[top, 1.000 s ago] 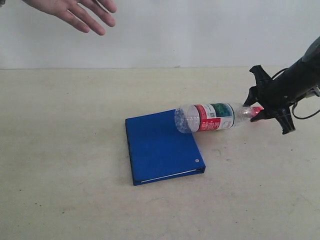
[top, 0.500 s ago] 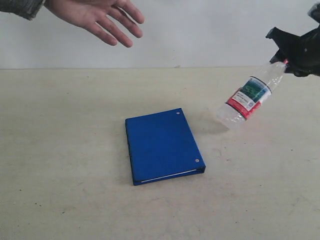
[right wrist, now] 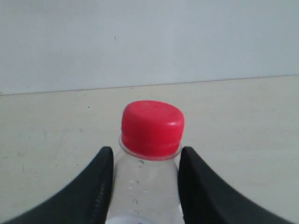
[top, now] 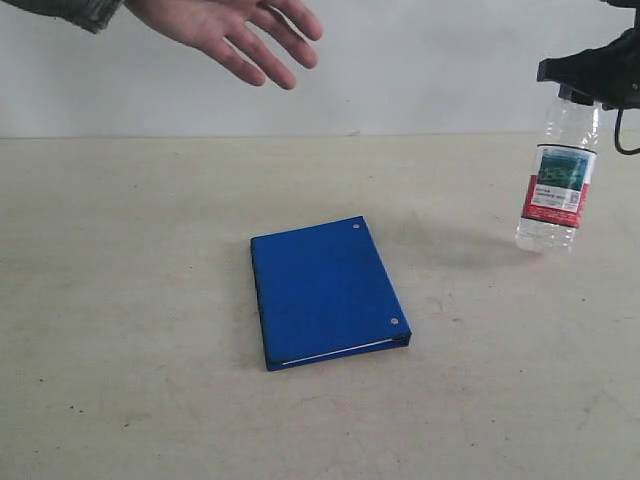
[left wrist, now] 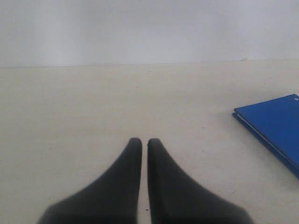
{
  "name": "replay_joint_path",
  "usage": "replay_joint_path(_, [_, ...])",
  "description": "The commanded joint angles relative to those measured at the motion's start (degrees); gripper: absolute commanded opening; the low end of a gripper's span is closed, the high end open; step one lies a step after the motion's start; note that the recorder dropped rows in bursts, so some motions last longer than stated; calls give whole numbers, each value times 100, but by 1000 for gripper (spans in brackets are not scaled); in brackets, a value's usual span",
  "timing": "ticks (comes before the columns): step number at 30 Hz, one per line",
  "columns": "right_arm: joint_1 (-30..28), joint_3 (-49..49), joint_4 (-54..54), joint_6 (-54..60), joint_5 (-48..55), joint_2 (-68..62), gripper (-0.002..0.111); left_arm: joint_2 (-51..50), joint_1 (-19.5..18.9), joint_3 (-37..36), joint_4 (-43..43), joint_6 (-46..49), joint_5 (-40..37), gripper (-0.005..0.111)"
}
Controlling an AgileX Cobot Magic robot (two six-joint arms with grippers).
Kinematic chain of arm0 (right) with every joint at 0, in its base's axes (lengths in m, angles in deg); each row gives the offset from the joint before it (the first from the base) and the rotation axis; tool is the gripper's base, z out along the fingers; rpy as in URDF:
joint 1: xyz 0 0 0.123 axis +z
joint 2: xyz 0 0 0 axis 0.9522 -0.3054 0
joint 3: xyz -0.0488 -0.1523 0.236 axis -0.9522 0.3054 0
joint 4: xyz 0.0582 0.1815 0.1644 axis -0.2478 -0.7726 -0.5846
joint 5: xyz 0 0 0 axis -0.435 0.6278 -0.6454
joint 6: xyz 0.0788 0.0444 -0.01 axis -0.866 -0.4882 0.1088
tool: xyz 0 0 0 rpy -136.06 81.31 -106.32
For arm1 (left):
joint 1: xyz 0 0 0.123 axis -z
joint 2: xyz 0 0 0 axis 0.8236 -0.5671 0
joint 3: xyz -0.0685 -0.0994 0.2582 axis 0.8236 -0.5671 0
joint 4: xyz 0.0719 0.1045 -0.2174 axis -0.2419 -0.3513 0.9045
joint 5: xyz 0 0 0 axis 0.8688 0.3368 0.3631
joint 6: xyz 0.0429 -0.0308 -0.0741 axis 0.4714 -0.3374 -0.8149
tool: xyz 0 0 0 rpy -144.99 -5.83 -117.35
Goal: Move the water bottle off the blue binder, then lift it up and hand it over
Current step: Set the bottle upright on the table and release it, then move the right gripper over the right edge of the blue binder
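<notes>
Right claw (right wrist: pixel 146 151) grips the bottle (top: pixel 556 180) by its neck; the bottle hangs upright at two o'clock from the binder (top: pixel 322 290), well apart. Left claw (left wrist: pixel 141 142) is closed, empty. An open hand (top: pixel 225 25) is at eleven o'clock.

Setting: robot test bench, lab-type room. Evidence: bare beige table (top: pixel 120 300) with a scuffed, speckled top; plain white wall (top: pixel 450 60) directly behind it; black right gripper (top: pixel 575 78) of a robot arm above the table's edge.
</notes>
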Motion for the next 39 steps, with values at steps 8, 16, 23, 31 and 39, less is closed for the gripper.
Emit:
replay_joint_path(8, [-31, -8, 26, 729, 297, 570, 0, 20, -7, 6, -7, 24, -16, 4])
replay_joint_path(16, [-31, -8, 26, 1054, 495, 576, 49, 20, -7, 6, -7, 24, -16, 4])
replay_joint_path(23, [-31, -19, -249, 970, 1015, 1582, 57, 20, -7, 6, -7, 24, -16, 4])
replay_joint_path(31, [564, -19, -1580, 1736, 3447, 2375, 57, 20, -7, 6, -7, 24, -16, 4])
replay_joint_path(39, [2168, 224, -1116, 715, 4609, 1891, 57, 20, -7, 6, -7, 24, -16, 4])
